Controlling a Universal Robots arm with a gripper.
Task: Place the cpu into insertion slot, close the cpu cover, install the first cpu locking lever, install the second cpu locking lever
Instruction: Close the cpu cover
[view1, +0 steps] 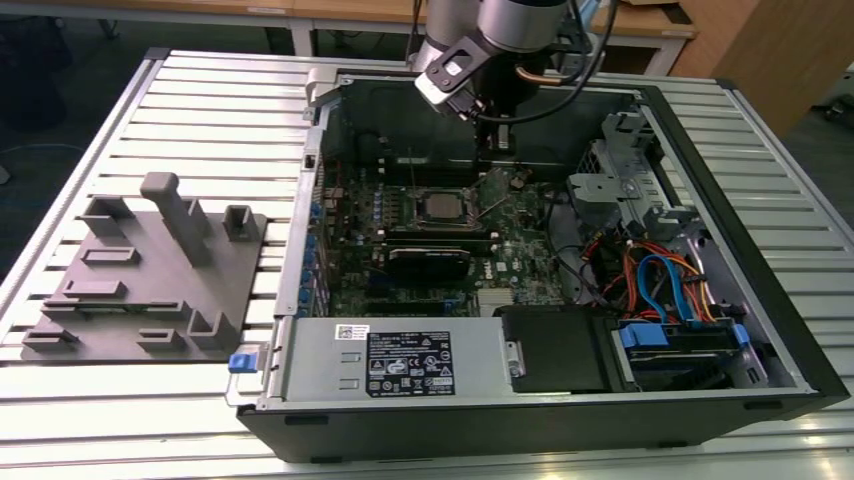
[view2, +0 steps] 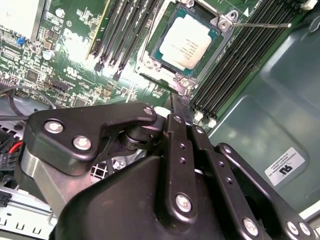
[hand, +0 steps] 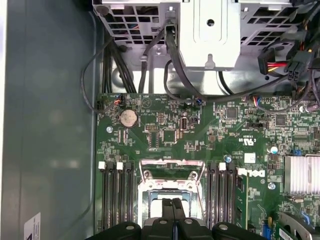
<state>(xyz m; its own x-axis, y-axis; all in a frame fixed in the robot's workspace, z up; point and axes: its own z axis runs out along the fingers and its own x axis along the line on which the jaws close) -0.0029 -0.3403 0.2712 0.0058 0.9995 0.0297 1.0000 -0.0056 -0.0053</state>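
Observation:
The cpu (view2: 187, 42), a small square chip with a dull silver top, lies flat in the insertion slot (view2: 150, 62) on the green board. The cpu cover (view2: 221, 22), a thin metal frame, stands open at the socket's edge. One thin locking lever (view2: 260, 24) sticks out sideways from a corner of the socket. My gripper (view2: 179, 102) is shut, its two narrow fingers pressed together with nothing seen between them, the tip just beside the socket's near corner. In the first wrist view the gripper (hand: 173, 207) hangs over the socket frame (hand: 172, 165). In the exterior view the gripper (view1: 494, 150) reaches down into the case just behind the cpu (view1: 441, 205).
Long black memory slots (view2: 240, 60) flank the socket on both sides. A metal drive cage (hand: 210, 30) with cables stands beyond the board. The power supply (view1: 400, 365) fills the case front. A grey fixture tray (view1: 147, 270) sits at the exterior view's left.

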